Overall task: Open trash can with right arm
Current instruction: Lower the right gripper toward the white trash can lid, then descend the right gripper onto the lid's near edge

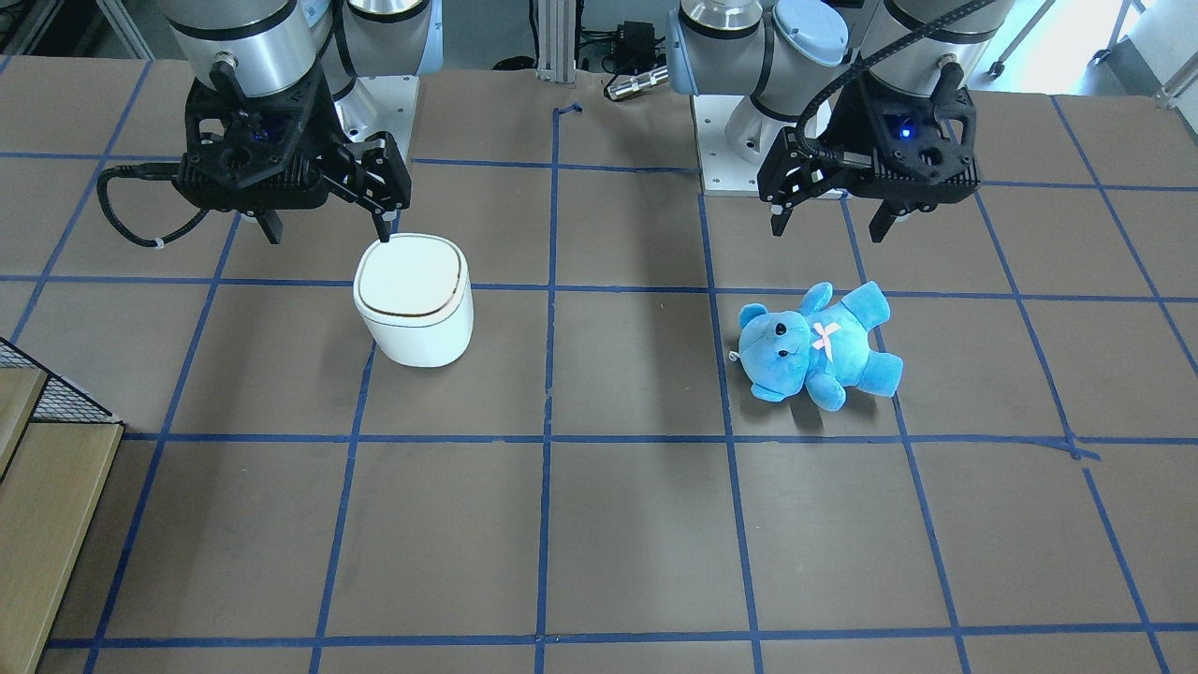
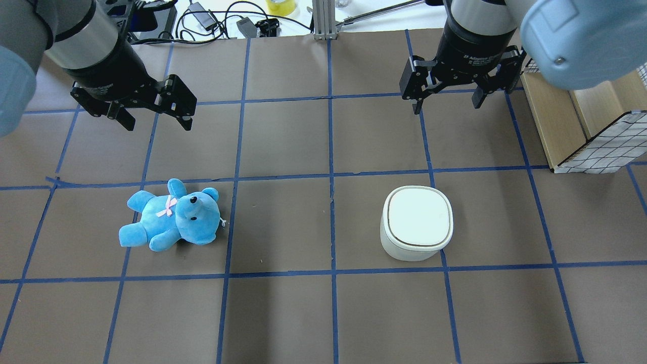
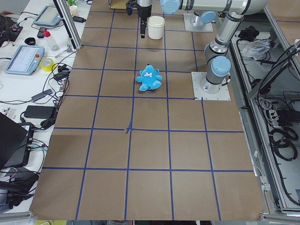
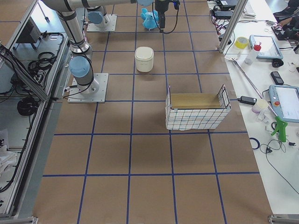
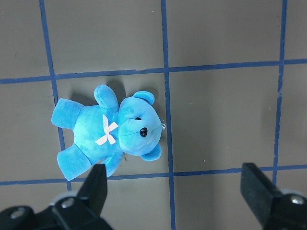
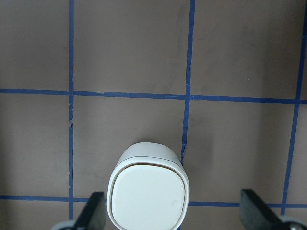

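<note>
As viewed from across the counter (image 1: 636,374), found the right gripper (image 1: 328,229) released, hanging above the shut trash can (image 1: 412,300), and the left gripper (image 1: 828,229) likewise released near the blue teddy bear (image 1: 814,342). From overhead, placed the trash can (image 2: 417,222) upright on a blue tape line (image 2: 427,151), well apart from the teddy bear (image 2: 172,222). Through the right wrist camera, saw its white lid (image 6: 147,199) low between both fingers (image 6: 93,213).

Plastic, plush, paper, metal

We read the can (image 1: 416,328) as smooth white plastic with a soft sheen, the bear (image 1: 824,346) as fuzzy blue cloth, the tabletop (image 1: 636,374) as matt brown paper with blue tape (image 1: 636,438); the right arm (image 1: 248,37) looks satin metal, its fingers (image 1: 383,223) matt black, the crate (image 2: 551,121) pale wood and wire.
</note>
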You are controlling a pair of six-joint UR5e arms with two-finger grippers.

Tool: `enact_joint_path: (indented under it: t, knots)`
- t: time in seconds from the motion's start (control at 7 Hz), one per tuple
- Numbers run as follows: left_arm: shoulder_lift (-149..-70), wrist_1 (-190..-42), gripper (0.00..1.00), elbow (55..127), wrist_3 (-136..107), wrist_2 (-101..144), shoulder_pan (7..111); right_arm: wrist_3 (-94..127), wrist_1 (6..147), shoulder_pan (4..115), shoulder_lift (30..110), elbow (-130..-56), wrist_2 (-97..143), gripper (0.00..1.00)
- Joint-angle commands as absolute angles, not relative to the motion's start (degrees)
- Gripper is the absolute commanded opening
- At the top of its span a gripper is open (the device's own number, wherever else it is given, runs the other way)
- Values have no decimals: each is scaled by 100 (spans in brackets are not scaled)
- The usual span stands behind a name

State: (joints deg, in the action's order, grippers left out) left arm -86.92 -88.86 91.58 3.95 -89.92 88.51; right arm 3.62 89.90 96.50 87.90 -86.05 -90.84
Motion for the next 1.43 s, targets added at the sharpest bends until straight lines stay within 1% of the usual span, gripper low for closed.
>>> enact_joint_path:
  t: [0.0, 0.14, 0.29, 0.71, 0.86, 1.0, 1.29]
  knots:
    - [-8692, -8886, 100, 9158, 396, -8991, 8851, 369, 9044, 9650, 8772, -8665, -9018, 54]
    - [-8692, -8886, 100, 9158, 396, -8991, 8851, 360, 9053, 9650, 8719, -8701, -8974, 20]
    - [-8692, -8886, 100, 9158, 396, -8991, 8851, 360, 8974, 9659, 8719, -8919, -8974, 0]
    - [-8692, -8886, 100, 9158, 396, -8991, 8851, 648, 9122, 9781, 8789, -10252, -8974, 0]
    - [-8692, -8886, 100, 9158, 396, -8991, 8851, 668, 9645, 9904, 8772, -10727, -8974, 0]
    - [-8692, -8886, 100, 9158, 396, -8991, 8851, 659, 10138, 9940, 8754, -11001, -8974, 0]
    - [-8692, -8886, 100, 9158, 396, -8991, 8851, 651, 10204, 9967, 8666, -11127, -9000, 0]
